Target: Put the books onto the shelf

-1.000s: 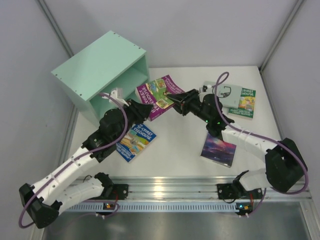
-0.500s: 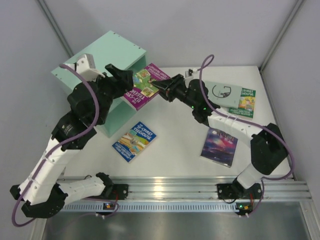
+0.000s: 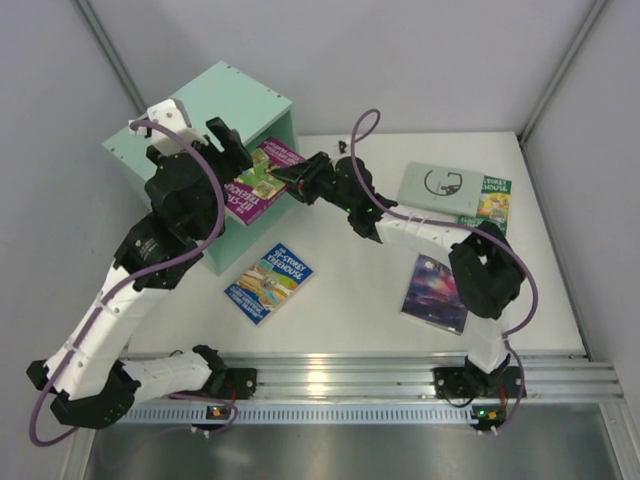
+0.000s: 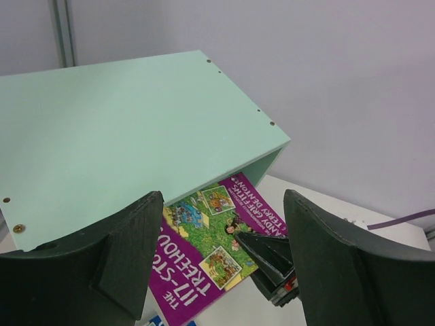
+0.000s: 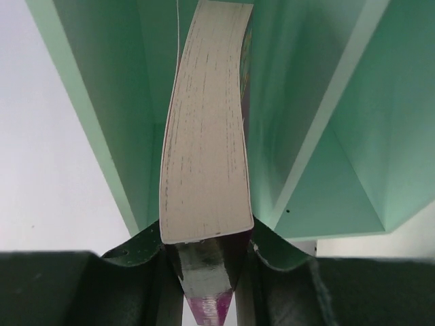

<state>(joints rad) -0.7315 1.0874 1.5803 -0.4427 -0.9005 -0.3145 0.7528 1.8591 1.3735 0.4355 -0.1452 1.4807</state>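
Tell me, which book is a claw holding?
The magenta-green book, pinched by the right gripper at the shelf; the blue-yellow book, galaxy book and green book lie flat on the table.

Shelf (image 3: pixel 200 120) far left; book (image 3: pixel 256 178) partway inside; second book (image 3: pixel 272 282) before shelf; third book (image 3: pixel 437 292) near right; fourth book (image 3: pixel 493 203) behind it.

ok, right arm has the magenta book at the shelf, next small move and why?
Probably ease the right gripper deeper in before releasing: it is shut on the magenta book, which sits only partly inside the shelf, much of its cover outside.
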